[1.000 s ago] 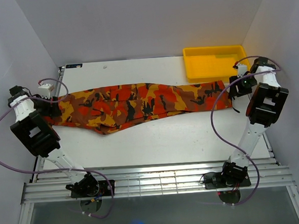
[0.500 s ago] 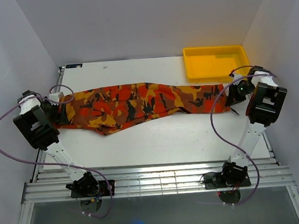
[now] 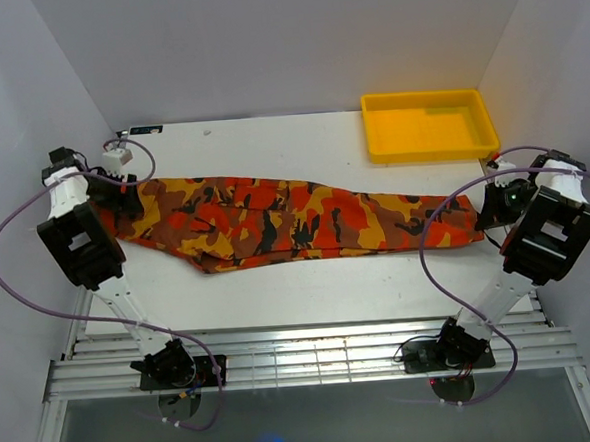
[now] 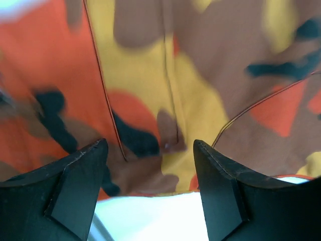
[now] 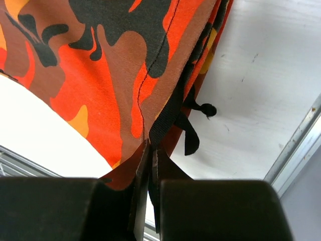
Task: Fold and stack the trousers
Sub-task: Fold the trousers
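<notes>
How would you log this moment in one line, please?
trousers: stretched along table | left hand: open at one end | right hand: shut on other end

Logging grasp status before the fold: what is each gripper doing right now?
Left gripper: open, fingers spread over the trousers, gripping nothing.
Right gripper: shut on the trousers' edge.

Trousers: matt woven cloth, stitched seams. Table: smooth, matt. Tray: glossy plastic.

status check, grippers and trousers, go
Left gripper open at one end of the trousers. Right gripper shut on the other end. Trousers lie stretched out across the table. Yellow tray apart, nothing in the way.
</notes>
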Controlling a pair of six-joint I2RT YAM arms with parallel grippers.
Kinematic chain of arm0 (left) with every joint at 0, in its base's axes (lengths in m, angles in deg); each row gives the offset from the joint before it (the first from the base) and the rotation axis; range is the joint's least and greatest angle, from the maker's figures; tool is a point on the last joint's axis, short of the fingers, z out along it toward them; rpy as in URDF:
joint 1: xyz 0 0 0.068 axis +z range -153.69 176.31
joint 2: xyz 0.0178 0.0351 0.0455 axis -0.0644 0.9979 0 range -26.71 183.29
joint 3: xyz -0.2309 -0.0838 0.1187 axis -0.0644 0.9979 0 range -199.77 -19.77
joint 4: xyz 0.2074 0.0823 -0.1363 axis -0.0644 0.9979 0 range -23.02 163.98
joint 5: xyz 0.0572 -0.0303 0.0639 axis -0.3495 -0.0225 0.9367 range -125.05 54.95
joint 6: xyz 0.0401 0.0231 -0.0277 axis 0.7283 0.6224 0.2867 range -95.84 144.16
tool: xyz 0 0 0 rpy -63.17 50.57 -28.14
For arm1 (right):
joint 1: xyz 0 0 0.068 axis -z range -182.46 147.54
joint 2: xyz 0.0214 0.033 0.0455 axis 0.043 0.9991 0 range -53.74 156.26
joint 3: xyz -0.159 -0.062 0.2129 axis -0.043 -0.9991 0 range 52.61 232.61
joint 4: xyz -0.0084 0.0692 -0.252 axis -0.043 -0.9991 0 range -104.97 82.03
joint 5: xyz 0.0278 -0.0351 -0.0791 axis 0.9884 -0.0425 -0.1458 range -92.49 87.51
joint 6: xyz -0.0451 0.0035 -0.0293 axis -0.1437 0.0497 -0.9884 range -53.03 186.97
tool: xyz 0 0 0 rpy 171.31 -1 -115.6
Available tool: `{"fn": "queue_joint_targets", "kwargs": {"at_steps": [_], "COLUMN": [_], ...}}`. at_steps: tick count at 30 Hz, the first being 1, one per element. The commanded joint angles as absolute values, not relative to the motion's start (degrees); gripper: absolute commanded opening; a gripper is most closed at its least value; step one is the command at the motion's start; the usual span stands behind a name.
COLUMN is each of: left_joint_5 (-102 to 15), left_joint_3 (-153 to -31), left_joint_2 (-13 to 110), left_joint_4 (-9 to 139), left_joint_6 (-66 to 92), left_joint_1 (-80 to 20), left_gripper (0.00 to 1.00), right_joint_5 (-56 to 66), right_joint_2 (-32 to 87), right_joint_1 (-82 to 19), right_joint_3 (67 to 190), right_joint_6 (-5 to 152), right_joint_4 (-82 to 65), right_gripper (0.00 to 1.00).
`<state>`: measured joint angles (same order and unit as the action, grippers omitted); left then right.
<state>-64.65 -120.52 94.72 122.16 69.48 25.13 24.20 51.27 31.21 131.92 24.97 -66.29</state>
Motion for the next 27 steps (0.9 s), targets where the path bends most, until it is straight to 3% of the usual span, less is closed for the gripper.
{"fn": "queue_joint_targets", "kwargs": {"at_steps": [1, 4, 8, 12, 18, 27], "left_joint_5": [-80.5, -80.5, -68.2, -61.2, -55.7, -50.9], "left_joint_3": [-126.4, -118.1, -96.0, -83.3, -81.1, -78.4], "left_joint_2": [88.7, 76.9, 62.6, 52.4, 56.9, 61.8], "left_joint_4": [126.7, 132.6, 134.8, 126.2, 124.7, 115.1], "left_joint_6": [80.3, 92.5, 107.8, 105.9, 102.0, 101.9], "left_joint_1": [23.6, 18.6, 8.1, -2.5, -12.1, -15.1], "left_gripper": [0.8, 0.75, 0.65, 0.71, 0.7, 0.67], "right_joint_5": [24.4, 24.1, 24.0, 23.9, 23.7, 23.6], "right_joint_2": [55.3, 58.8, 60.3, 59.1, 59.0, 59.4], "right_joint_1": [30.8, 30.7, 30.7, 30.5, 30.4, 30.4], "right_joint_3": [136.7, 141.0, 142.1, 140.7, 140.3, 140.3], "right_joint_6": [25.8, 27.2, 27.9, 27.7, 27.7, 27.5], "right_joint_4": [-65.5, -65.1, -65.0, -64.0, -64.0, -64.0], "right_gripper": [0.08, 0.08, 0.08, 0.08, 0.08, 0.08]}}
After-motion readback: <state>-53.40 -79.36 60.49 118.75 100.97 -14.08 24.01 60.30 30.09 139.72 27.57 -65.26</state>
